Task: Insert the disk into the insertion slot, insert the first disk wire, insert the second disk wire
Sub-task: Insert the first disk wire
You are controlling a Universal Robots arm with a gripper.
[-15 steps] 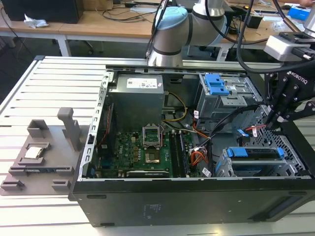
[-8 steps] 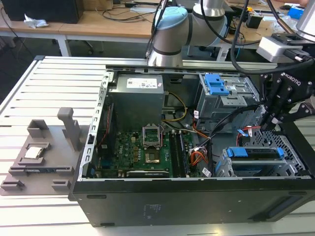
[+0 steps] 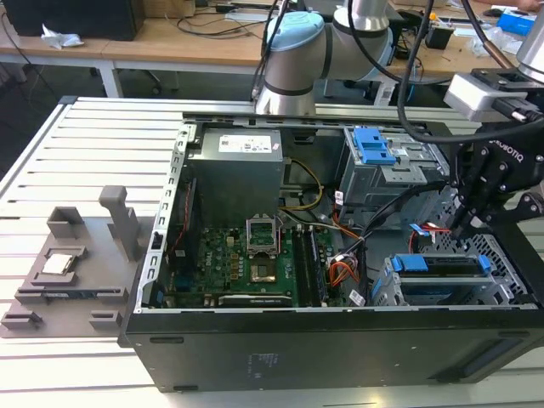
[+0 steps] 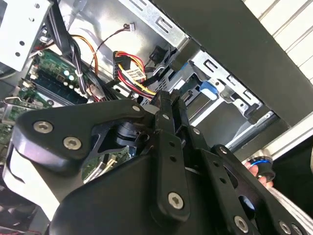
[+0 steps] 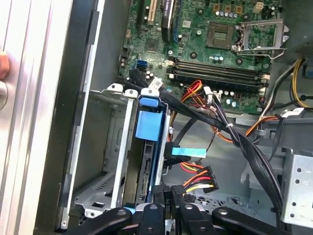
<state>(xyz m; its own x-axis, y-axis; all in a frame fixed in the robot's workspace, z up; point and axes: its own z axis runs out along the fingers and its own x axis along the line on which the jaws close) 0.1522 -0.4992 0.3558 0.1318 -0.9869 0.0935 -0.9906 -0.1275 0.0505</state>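
Note:
The disk (image 3: 438,265), silver in a bright blue carrier (image 5: 146,125), sits inside the insertion slot (image 3: 501,272), a perforated grey cage (image 5: 112,147) at the case's front corner on the exterior view's right. My gripper (image 3: 463,228) hangs just behind the cage, over the disk's rear edge. In both wrist views its black fingers (image 5: 164,205) are nearly closed. A disk wire of red, yellow and black strands (image 5: 200,176) ends in a black plug right at the gripper (image 4: 168,98) tips. A second, flat black wire with a blue tag (image 5: 188,152) lies loose beside the disk.
The open case holds a green motherboard (image 3: 255,255), a grey power supply (image 3: 234,170) and a solid bay with a blue latch plate (image 3: 374,144). Black cable bundles (image 5: 244,147) cross near the cage. A grey fixture (image 3: 64,263) lies on the table at the exterior view's left.

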